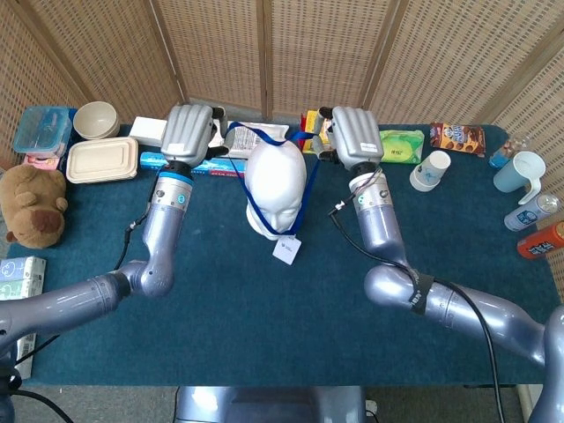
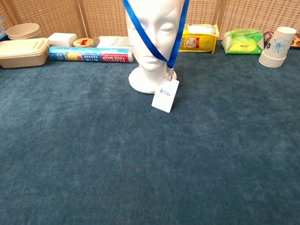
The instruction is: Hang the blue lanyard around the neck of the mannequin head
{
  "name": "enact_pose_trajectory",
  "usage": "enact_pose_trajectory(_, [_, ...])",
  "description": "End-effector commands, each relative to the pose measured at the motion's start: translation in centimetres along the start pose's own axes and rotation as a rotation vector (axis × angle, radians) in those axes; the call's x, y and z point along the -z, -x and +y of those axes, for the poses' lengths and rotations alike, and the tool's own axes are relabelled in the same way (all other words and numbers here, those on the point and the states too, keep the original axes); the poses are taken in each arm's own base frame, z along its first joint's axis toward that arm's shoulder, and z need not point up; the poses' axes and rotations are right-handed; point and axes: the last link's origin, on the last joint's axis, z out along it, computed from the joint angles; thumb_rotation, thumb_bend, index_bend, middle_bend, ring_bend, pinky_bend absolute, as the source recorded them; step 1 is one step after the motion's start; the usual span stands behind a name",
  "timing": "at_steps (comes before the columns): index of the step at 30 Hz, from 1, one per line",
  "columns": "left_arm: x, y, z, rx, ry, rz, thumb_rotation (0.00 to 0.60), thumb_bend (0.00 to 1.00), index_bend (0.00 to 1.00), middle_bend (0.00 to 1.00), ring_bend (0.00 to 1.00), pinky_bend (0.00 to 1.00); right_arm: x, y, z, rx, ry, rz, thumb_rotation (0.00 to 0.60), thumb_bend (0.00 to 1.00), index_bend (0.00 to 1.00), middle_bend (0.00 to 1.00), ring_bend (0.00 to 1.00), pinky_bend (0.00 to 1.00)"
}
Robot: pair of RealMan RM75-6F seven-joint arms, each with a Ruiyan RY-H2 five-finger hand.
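The white mannequin head [image 1: 276,183] stands at the middle back of the table, and the chest view shows its face [image 2: 154,33] close up. The blue lanyard [image 2: 151,40] runs down both sides of the face to a white badge [image 2: 165,95] hanging in front of the base. In the head view the badge [image 1: 285,249] hangs below the chin, and the strap loops behind the top of the head. My left hand [image 1: 189,135] and right hand [image 1: 352,137] each hold the strap behind the head, one on either side. Neither hand shows in the chest view.
A food wrap box [image 2: 90,54] lies left of the head; a yellow packet [image 2: 197,36] and a green pack [image 2: 242,41] lie to its right. Stacked paper cups [image 2: 278,47], a beige lunch box [image 1: 101,159], a teddy bear [image 1: 33,205] and bottles [image 1: 538,225] line the table's sides.
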Motion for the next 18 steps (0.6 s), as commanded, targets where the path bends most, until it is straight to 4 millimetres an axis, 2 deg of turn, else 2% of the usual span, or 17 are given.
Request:
enact_pose_trajectory(1, [0.0, 0.6, -0.4, -0.001, -0.012, -0.01, 0.524, 0.47, 0.67, 1.0, 1.0, 1.0, -0.3, 0.1, 0.5, 0.013, 0.019, 0.002, 0.598, 0.51, 0.65, 0.95, 1.0, 1.0])
enact_pose_trajectory(13, [0.5, 2.3, -0.9, -0.012, -0.025, -0.038, 0.527, 0.47, 0.67, 1.0, 1.0, 1.0, -0.8, 0.5, 1.9, 0.071, 0.051, -0.008, 0.598, 0.51, 0.65, 0.95, 1.0, 1.0])
enact_pose_trajectory(18, [0.4, 2.4, -0.8, -0.022, -0.025, -0.034, 0.529, 0.47, 0.67, 1.0, 1.0, 1.0, -1.2, 0.6, 2.2, 0.088, 0.062, -0.013, 0.597, 0.51, 0.65, 0.94, 1.0, 1.0])
